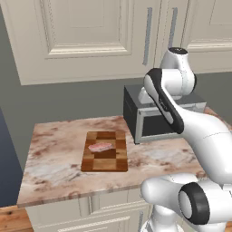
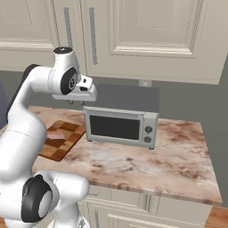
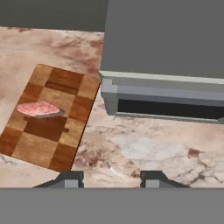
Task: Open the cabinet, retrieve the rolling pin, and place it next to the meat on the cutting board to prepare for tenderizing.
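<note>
The cream cabinet [image 1: 90,41] [image 2: 151,40] hangs above the counter with its doors shut and their grey bar handles [image 2: 92,35] side by side. The rolling pin is hidden. A checkered wooden cutting board [image 1: 105,156] [image 2: 62,140] [image 3: 48,131] lies on the counter with the pinkish meat [image 1: 100,147] [image 2: 55,135] [image 3: 39,109] on its far half. My gripper [image 2: 76,103] [image 3: 111,179] hovers above the counter just in front of the toaster oven, pointing down. Its fingers stand apart with nothing between them.
A grey toaster oven [image 1: 140,122] [image 2: 120,127] [image 3: 166,43] stands right of the board against the back wall. The marble counter [image 1: 54,154] has bare surface left of the board and right of the oven [image 2: 182,151]. Cream drawer fronts sit below its edge.
</note>
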### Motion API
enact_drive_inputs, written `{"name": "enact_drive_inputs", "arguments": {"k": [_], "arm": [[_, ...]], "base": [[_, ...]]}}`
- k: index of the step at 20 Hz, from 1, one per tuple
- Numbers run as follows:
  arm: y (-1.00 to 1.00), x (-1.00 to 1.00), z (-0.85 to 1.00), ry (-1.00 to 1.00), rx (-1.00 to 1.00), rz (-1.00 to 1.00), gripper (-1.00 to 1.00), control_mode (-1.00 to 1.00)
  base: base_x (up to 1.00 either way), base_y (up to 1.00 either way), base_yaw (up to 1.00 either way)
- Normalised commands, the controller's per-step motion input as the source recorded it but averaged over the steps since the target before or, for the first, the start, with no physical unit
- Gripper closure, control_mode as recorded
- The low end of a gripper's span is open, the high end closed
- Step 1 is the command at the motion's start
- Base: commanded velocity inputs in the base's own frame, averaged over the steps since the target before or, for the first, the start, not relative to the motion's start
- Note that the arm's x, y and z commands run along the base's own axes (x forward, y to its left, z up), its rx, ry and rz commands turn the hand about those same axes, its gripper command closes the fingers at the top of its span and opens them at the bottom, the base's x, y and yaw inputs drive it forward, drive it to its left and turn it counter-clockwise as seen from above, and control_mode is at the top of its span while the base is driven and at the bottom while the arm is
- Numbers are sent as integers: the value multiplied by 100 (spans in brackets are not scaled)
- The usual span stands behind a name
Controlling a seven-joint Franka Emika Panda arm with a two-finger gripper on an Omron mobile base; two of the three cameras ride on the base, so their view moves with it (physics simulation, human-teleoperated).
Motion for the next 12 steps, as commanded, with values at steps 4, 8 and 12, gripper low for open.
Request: {"name": "enact_drive_inputs", "arguments": {"k": [4,8,12], "arm": [[-2,-3,0,-1,0,-1,-100,-100],[-8,-14,9,-18,3,-5,-100,-100],[-23,-12,29,-27,3,-10,-100,-100]], "base": [[0,0,0],[0,0,0],[0,0,0]]}}
